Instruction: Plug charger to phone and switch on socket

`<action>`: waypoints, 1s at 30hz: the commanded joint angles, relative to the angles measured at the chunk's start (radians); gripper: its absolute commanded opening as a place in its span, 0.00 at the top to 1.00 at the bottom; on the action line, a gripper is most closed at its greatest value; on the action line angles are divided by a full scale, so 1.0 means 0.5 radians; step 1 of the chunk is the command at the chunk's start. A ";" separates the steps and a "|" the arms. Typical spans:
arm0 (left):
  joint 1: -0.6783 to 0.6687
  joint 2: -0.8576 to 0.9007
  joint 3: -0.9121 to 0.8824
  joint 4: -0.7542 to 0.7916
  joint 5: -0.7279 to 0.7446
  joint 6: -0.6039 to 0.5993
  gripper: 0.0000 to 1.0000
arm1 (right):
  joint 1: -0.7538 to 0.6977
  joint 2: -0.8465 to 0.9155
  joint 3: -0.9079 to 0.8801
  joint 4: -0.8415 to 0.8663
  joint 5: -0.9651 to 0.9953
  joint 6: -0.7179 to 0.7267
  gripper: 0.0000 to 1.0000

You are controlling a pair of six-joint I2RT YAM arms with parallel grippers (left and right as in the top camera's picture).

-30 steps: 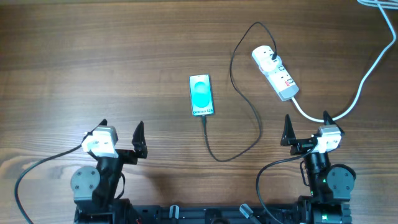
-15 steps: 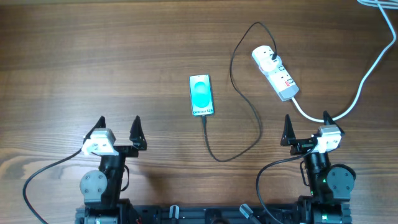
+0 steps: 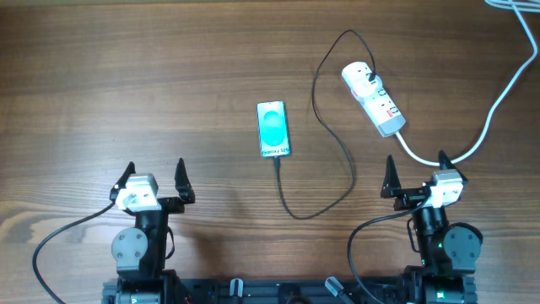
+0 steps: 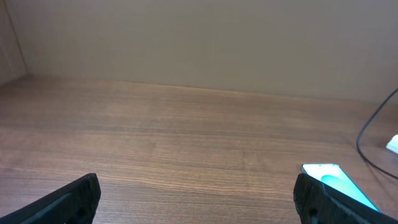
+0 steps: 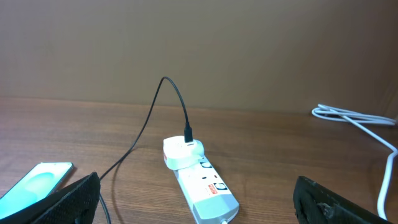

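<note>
The phone (image 3: 273,129) lies flat mid-table, turquoise screen up, also at the right edge of the left wrist view (image 4: 336,180) and lower left of the right wrist view (image 5: 34,184). The thin black charger cable (image 3: 329,127) runs from a white plug on the socket (image 3: 373,99) in a loop to its tip at the phone's near end (image 3: 277,160). The socket also shows in the right wrist view (image 5: 202,186). My left gripper (image 3: 153,178) is open and empty, near the front edge left of the phone. My right gripper (image 3: 415,173) is open and empty, below the socket.
The thick white cord (image 3: 494,101) runs from the socket's near end toward the table's far right corner, passing close to my right gripper; it also shows in the right wrist view (image 5: 354,118). A plain wall stands behind the table.
My left gripper has swung left and straightened, now pointing straight ahead. The right arm, phone, cable and socket have not moved.
</note>
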 commanded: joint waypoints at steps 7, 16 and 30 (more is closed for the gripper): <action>0.000 -0.022 -0.012 -0.008 0.031 0.182 0.00 | 0.010 -0.018 -0.003 0.003 0.026 -0.040 0.00; 0.000 -0.022 -0.012 -0.008 0.026 0.127 0.00 | 0.010 -0.016 -0.003 0.003 0.026 -0.039 0.00; 0.000 -0.020 -0.012 -0.001 0.024 0.128 0.00 | 0.010 -0.016 -0.003 0.003 0.027 -0.040 0.00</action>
